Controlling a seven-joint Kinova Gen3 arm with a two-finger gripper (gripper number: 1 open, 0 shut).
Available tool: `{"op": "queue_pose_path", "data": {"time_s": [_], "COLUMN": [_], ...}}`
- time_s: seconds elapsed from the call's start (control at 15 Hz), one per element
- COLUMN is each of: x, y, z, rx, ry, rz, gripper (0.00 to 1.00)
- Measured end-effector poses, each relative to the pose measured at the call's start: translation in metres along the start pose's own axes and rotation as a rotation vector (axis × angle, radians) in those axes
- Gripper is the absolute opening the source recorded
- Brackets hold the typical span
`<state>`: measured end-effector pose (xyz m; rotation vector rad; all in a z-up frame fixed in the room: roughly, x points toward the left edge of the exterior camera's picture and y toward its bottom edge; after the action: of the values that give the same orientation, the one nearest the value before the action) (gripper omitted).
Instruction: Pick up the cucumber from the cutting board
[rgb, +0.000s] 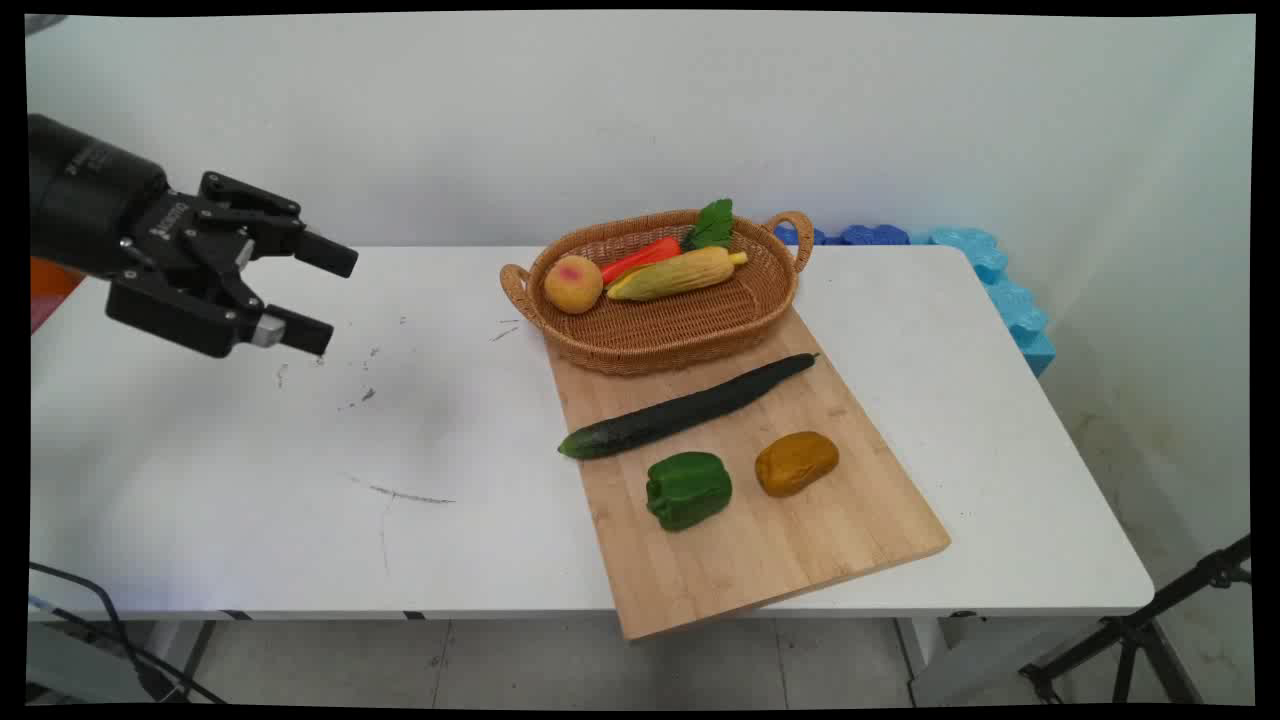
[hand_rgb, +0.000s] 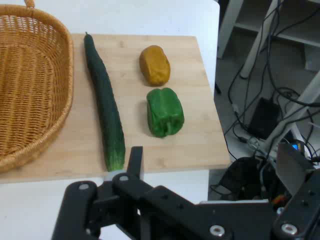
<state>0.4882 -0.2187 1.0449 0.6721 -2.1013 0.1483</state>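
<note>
Claw (rgb: 325, 297) spread apart, empty, hovering over the surface (rgb: 250, 470) far left. Nearest item: cucumber (rgb: 686, 407) at its 3 o'clock, lying on the cutting board (rgb: 800, 540) beside the basket (rgb: 660, 335).

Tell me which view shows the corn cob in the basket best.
The main view: the corn cob lies in full sight in the basket, beside a peach. The hand view shows only part of the basket, and none of the corn.
</note>
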Motion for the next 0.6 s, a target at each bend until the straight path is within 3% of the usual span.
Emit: {"op": "queue_pose_path", "data": {"time_s": [0.6], "x": [0.055], "y": [-0.01], "z": [0.037], "rx": [0.066], "ry": [-0.029], "rz": [-0.087], "gripper": [1.0]}}
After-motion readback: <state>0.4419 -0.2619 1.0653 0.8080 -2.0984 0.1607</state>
